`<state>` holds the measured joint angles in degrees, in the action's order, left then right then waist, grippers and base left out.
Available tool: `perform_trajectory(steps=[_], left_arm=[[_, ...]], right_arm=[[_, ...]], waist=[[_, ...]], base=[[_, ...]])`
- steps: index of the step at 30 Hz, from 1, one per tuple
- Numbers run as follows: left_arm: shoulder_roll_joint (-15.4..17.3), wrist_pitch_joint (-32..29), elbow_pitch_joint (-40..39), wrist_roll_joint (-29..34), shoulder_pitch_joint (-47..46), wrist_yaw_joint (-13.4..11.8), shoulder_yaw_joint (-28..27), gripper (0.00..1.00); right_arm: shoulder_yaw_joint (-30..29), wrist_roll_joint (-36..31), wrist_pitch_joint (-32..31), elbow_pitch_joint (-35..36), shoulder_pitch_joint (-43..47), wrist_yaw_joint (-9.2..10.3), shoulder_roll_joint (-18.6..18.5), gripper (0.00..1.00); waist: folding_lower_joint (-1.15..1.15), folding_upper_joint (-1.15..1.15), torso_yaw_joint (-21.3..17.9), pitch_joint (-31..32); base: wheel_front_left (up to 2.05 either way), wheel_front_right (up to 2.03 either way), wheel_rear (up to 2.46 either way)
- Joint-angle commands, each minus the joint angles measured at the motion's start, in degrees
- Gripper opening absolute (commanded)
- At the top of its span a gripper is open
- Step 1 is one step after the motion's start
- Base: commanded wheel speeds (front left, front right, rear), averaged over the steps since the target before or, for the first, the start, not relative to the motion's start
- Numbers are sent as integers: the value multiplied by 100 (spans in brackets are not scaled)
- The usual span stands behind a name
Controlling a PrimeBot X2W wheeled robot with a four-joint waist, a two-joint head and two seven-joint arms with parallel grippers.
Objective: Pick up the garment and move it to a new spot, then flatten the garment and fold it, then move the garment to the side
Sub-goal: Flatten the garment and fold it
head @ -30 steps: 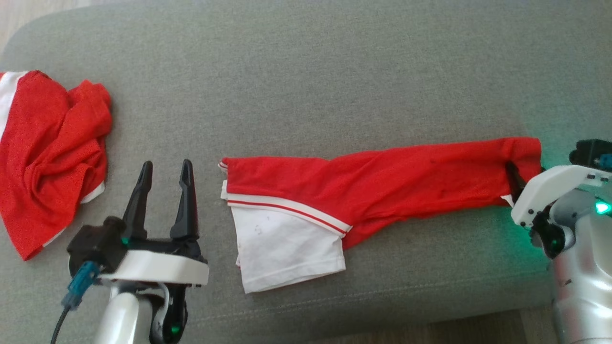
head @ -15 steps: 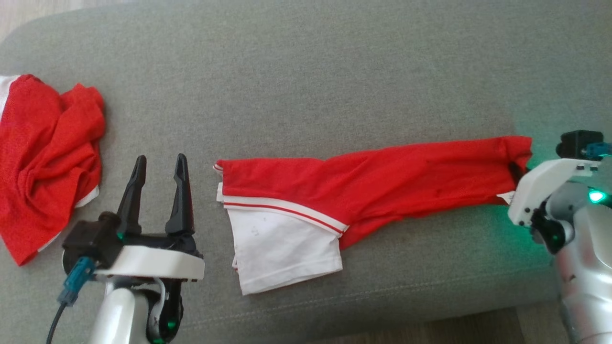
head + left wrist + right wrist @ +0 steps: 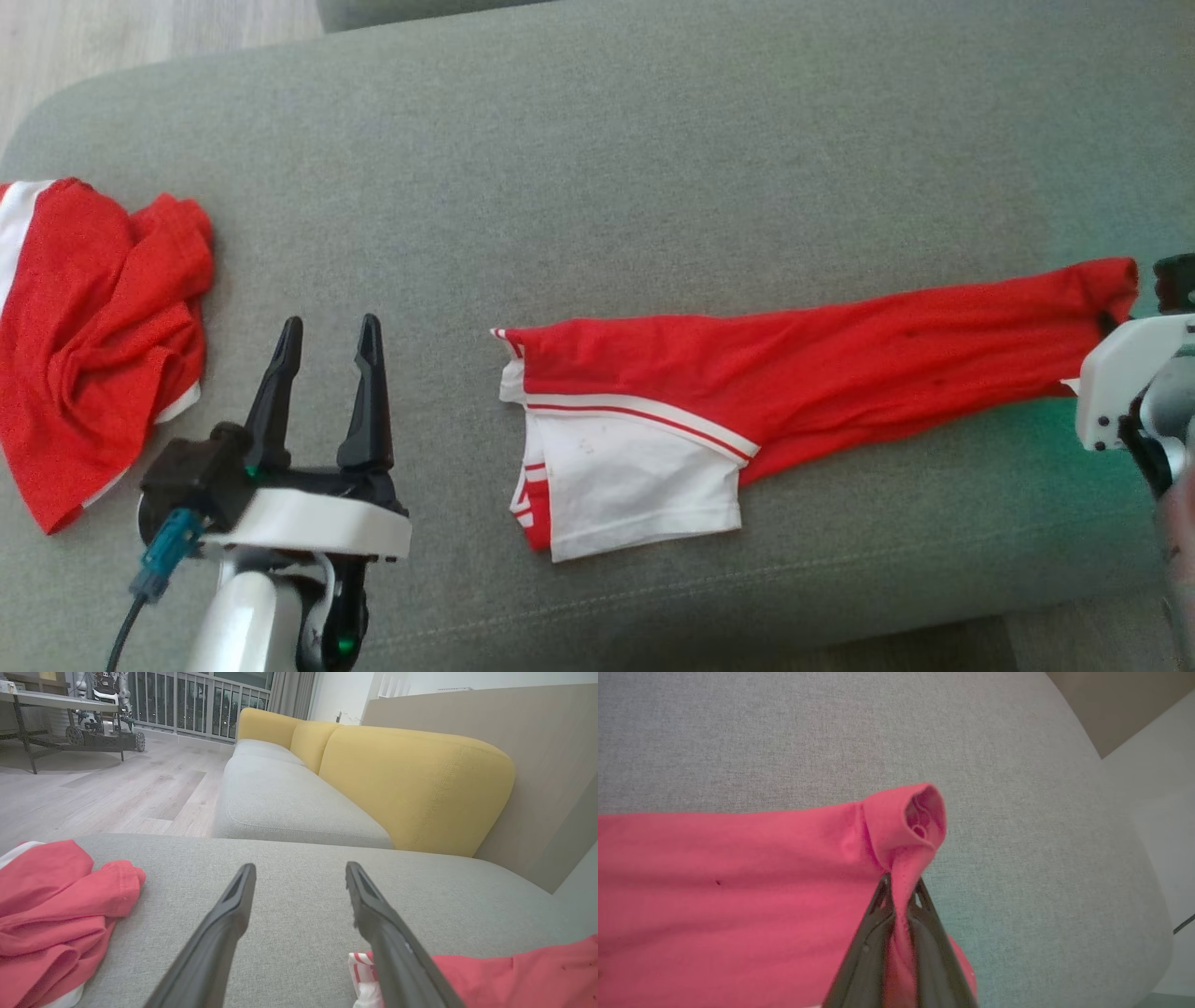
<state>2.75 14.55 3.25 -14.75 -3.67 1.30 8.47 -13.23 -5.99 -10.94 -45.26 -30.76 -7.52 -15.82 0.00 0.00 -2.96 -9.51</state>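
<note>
Pinching a fold at the right end of the long red-and-white fabric garment (image 3: 794,373), right gripper (image 3: 900,884) is clamped shut, probably to stretch it flat across the grey sofa cushion (image 3: 607,187); left gripper (image 3: 330,322) hovers spread and empty left of its white end

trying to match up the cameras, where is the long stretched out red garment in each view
Head view: garment runs from the centre to the right edge.
Left wrist view: garment in the lower right corner.
Right wrist view: garment covers the left and middle, its end pinched in the right gripper.
Shared landmark: the grey cushion it lies on.
</note>
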Motion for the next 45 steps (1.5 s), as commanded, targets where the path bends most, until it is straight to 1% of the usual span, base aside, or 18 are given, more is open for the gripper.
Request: perform_trajectory(steps=[1,5,8,10,13,17,19,22,25,27,29,31,35,36,37,45], left_arm=[[13,45,-175,-41,-107,-41,-167,100],[13,45,-152,-77,-68,-90,-131,100],[13,45,-139,-132,-26,-136,-135,100],[13,45,-128,-171,17,-170,-127,100],[13,45,-109,-226,82,-218,-75,100],[13,45,-116,-299,157,-305,-19,100],[13,45,-124,-325,204,-350,-9,100],[13,45,-134,-344,275,-397,0,100],[13,45,-153,-347,291,-411,15,100],[13,45,-169,-344,284,-420,17,100],[13,45,-172,-342,274,-423,13,100],[13,45,-172,-342,267,-421,14,100],[13,45,-151,-344,225,-396,42,100],[13,45,-141,-341,213,-387,51,100],[13,45,-122,-343,187,-373,60,100],[13,45,-90,-344,104,-348,103,100]], right_arm=[[26,-51,77,230,13,3,-104,0],[104,-131,83,385,-4,3,12,0],[297,74,-55,628,-22,3,224,0],[541,303,-236,878,6,3,363,0],[905,760,-596,1403,125,3,535,0],[1321,1421,-1237,2278,423,3,763,0],[1384,1888,-1621,2701,598,3,982,0],[1564,2349,-2081,3360,833,3,1175,0],[1661,2805,-2412,3830,1078,3,1275,0],[1825,3201,-2499,4004,1233,3,1288,0],[1990,3478,-2419,4047,1348,3,1290,0],[2073,3588,-2352,4025,1390,3,1291,0],[2387,3980,-1949,3739,1442,3,1292,0],[2462,4047,-1830,3636,1425,3,1292,0],[2584,4182,-1576,3400,1365,3,1292,0],[3013,4520,-695,2326,959,3,1293,0]], waist=[[0,0,4,32],[0,0,-14,142],[0,0,-46,272],[0,0,-71,371],[0,0,-84,535],[0,0,-57,736],[0,0,-39,833],[0,0,-7,924],[0,0,71,944],[0,0,144,934],[0,0,231,904],[0,0,277,879],[0,0,477,769],[0,0,529,741],[0,0,630,684],[0,0,952,484]], base=[[0,0,0],[0,0,0],[0,0,0],[0,0,0],[0,0,0],[0,0,0],[0,0,0],[0,0,0],[0,0,0],[0,0,0],[0,0,0],[0,0,0],[0,0,0],[0,0,0],[0,0,0],[0,0,0]])
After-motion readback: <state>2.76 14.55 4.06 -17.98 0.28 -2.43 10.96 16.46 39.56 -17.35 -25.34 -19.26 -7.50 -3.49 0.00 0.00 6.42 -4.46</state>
